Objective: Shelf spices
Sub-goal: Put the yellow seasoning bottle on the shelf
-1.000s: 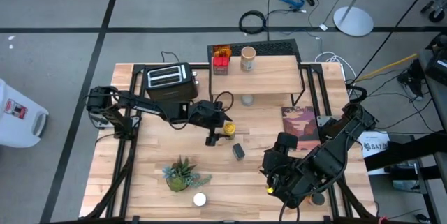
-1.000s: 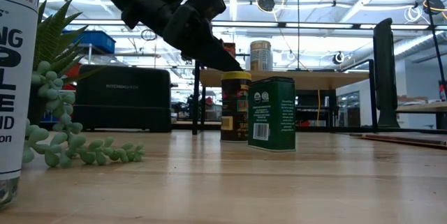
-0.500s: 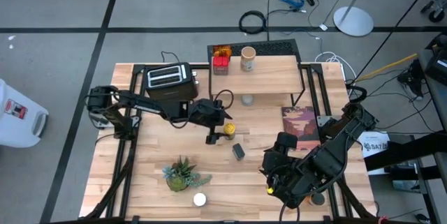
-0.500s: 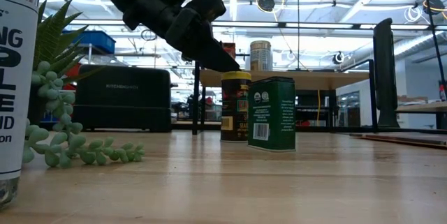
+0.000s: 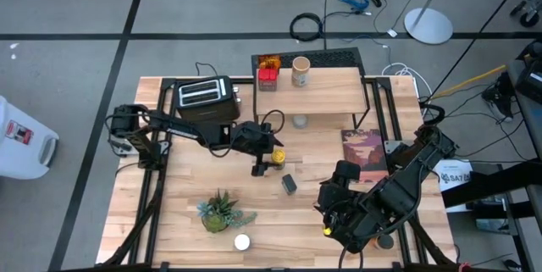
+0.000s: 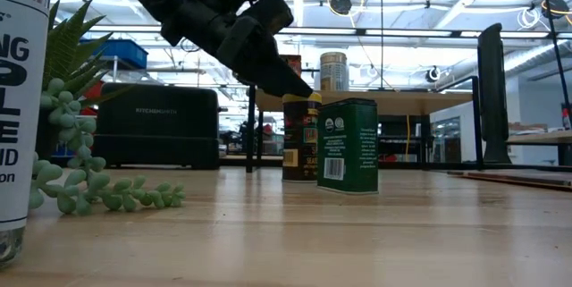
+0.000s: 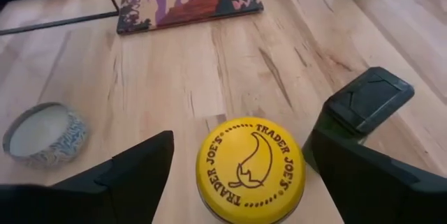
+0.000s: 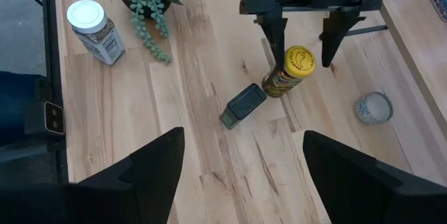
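The yellow-lidded jar (image 7: pixel 250 169) stands upright on the table at its middle (image 5: pixel 277 155). My left gripper (image 7: pixel 248 137) is open, slanting down, with one finger on either side of the jar's lid and a gap showing at both. My right gripper (image 8: pixel 241 182) hangs open high over the near right part of the table, holding nothing. The dark square tin (image 5: pixel 290 184) lies near the jar. The white-capped shaker (image 5: pixel 242 242) stands by the near edge. On the shelf (image 5: pixel 339 94) stand the red tin (image 5: pixel 268 79), the amber jar (image 5: pixel 269 61) and the tan-lidded jar (image 5: pixel 300 71).
A black toaster (image 5: pixel 206 98) stands at the far left, and a potted plant (image 5: pixel 222 211) sits near the front. A small round tin (image 5: pixel 300 121) rests just in front of the shelf. A book (image 5: pixel 364 153) lies to the right of the jar.
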`<state>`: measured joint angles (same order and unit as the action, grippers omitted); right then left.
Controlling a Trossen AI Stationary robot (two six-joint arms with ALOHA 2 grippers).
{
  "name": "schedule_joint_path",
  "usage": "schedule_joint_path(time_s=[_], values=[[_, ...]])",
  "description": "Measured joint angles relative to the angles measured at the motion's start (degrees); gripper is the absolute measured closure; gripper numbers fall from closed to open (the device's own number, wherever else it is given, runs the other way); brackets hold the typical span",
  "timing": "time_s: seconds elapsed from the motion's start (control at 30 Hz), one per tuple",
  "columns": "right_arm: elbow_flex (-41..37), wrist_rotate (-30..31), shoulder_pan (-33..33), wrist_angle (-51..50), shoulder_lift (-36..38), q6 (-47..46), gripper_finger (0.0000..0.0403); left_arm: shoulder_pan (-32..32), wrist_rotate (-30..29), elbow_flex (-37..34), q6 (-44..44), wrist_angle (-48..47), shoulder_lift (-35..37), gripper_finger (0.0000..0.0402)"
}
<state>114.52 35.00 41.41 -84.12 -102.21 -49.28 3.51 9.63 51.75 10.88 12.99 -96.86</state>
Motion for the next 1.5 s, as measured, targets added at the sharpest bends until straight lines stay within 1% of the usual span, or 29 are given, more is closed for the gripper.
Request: schedule_joint_path(time_s=[0.23,0.67,1.2,1.5], values=[[0.0,0.98,0.0,0.02,0.0,0.44,0.0124,0.0,0.07,0.0,0.01,-0.47,0.0,0.0078],[0.0,1.11,0.0,0.07,0.0,0.44,0.0124,0.0,0.96,0.0,-0.49,-0.9,-0.26,0.0083],[0.0,1.15,-0.02,0.12,0.0,0.24,0.0124,0.02,2.62,0.09,0.4,-0.89,-0.26,0.0162],[0.0,1.19,-0.02,0.11,0.0,0.22,0.0124,0.0,2.4,0.09,0.38,-0.42,-0.27,0.0171]])
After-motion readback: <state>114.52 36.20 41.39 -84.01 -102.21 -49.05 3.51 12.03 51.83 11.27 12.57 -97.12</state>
